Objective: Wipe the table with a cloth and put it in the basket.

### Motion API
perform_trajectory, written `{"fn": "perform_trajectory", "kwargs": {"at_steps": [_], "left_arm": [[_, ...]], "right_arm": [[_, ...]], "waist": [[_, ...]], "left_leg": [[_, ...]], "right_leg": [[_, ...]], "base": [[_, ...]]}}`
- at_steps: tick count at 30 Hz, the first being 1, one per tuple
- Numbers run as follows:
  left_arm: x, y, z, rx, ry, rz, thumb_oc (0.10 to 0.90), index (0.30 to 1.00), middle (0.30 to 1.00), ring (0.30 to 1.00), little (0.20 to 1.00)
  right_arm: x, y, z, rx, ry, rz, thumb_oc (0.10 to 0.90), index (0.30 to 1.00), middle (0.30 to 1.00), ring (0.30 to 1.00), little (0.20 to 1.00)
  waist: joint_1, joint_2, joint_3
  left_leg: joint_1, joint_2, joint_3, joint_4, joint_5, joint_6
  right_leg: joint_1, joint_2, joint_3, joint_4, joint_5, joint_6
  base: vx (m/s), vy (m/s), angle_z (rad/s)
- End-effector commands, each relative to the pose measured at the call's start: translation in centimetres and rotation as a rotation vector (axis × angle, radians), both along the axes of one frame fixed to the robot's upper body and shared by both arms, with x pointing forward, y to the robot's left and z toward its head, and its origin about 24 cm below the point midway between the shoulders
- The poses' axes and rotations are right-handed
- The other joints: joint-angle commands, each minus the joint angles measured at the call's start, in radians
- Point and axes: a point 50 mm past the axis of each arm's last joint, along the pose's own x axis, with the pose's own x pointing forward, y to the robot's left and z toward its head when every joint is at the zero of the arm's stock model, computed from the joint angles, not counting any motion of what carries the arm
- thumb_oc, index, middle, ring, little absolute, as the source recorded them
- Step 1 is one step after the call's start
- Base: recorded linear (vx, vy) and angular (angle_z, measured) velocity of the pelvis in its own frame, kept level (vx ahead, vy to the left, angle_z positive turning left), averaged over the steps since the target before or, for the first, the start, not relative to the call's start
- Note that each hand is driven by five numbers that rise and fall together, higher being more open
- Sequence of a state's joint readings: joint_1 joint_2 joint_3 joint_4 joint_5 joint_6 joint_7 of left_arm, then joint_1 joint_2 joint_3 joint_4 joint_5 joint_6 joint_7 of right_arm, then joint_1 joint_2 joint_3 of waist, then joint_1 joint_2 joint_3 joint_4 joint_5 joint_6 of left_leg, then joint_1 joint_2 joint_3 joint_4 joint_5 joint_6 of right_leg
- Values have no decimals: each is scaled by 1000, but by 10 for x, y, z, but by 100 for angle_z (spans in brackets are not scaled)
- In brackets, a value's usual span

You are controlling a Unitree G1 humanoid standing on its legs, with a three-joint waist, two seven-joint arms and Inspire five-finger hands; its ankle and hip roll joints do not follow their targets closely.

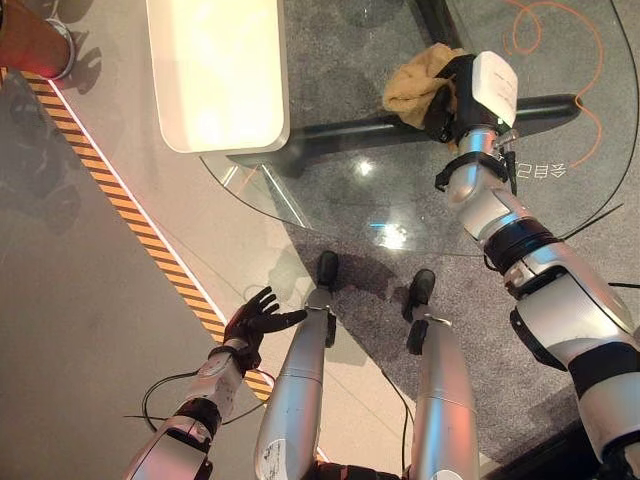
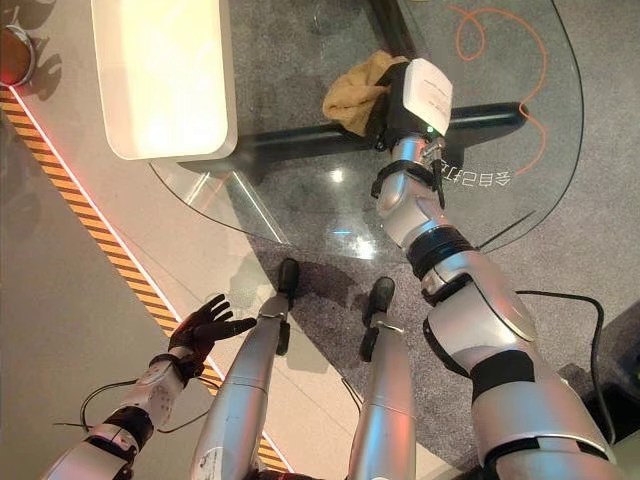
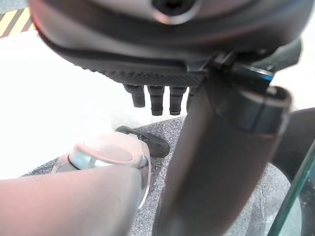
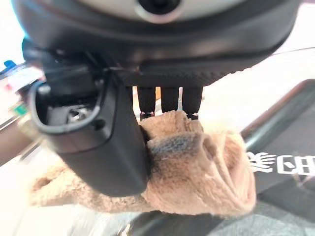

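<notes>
The right hand (image 1: 452, 95) is out over the round glass tabletop (image 1: 330, 190), up around one o'clock from the robot, with its fingers and thumb curled round a tan cloth (image 1: 415, 85). The cloth is bunched into a soft fleecy wad, spilling out past the fingers toward eleven o'clock and resting on the glass, as far as I can make out through the clear top. It looks light and limp, the kind of thing that folds and drags rather than slides stiffly, so a grip on the thick gathered middle, as here, should keep it from slipping loose while loose edges trail behind. Pressing it flat would give more wiping surface. The left hand (image 1: 255, 322) hangs low at eleven o'clock, off the tabletop, fingers spread and holding nothing. A long pale basket (image 1: 215, 70) sits beyond at eleven o'clock.
</notes>
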State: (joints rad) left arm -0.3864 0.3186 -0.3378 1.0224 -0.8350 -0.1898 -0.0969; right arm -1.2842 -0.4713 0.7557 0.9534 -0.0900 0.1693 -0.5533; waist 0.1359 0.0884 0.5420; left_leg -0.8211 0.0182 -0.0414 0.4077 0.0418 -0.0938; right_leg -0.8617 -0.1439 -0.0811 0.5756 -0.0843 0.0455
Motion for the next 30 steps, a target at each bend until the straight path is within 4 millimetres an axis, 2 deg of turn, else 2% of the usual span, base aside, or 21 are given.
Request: {"fn": "perform_trajectory", "kwargs": {"at_steps": [1,2,3,4,5,20,30], "left_arm": [[-6,-5,-6,18,-4,2,800,900,900,900,900],[-6,-5,-6,17,-4,3,800,900,900,900,900],[-9,-6,-9,16,5,2,800,900,900,900,900],[-9,-6,-9,17,5,2,800,900,900,900,900],[-6,-7,-6,17,-5,2,800,900,900,900,900],[-7,-16,-7,10,-10,0,800,900,900,900,900],[-9,-17,-8,8,-7,5,800,900,900,900,900]], "right_arm": [[-15,52,59,-110,-204,219,100,300,300,300,200],[-16,55,58,-107,-195,235,100,300,300,300,200],[-15,57,54,-105,-178,247,100,300,300,300,200],[-16,60,53,-110,-174,258,100,300,300,300,200],[-18,68,54,-117,-167,294,100,300,300,300,200],[-46,129,39,-137,-109,593,100,300,300,300,200],[-57,144,29,-170,-85,657,100,300,300,300,200]], "waist": [[9,47,-22],[9,47,-22],[8,45,-22],[8,45,-22],[11,48,-22],[6,49,-22],[2,48,-22]], "left_leg": [[28,-90,36,11,-46,89],[28,-90,36,11,-45,89],[48,-93,34,23,-80,85],[48,-93,34,22,-80,85],[28,-91,36,6,-43,88],[25,-93,41,-5,-27,87],[25,-91,47,-9,-21,87]], "right_leg": [[27,39,-111,-27,-5,-38],[27,39,-111,-28,-4,-38],[42,39,-101,-9,-39,-29],[42,38,-101,-10,-39,-29],[27,39,-111,-31,-3,-38],[16,46,-105,-36,5,-37],[13,48,-102,-38,8,-37]], "base": [[-67,15,3],[79,-8,4],[77,-8,5],[3,3,5],[-71,15,7],[-5,1,1],[0,0,0]]}}
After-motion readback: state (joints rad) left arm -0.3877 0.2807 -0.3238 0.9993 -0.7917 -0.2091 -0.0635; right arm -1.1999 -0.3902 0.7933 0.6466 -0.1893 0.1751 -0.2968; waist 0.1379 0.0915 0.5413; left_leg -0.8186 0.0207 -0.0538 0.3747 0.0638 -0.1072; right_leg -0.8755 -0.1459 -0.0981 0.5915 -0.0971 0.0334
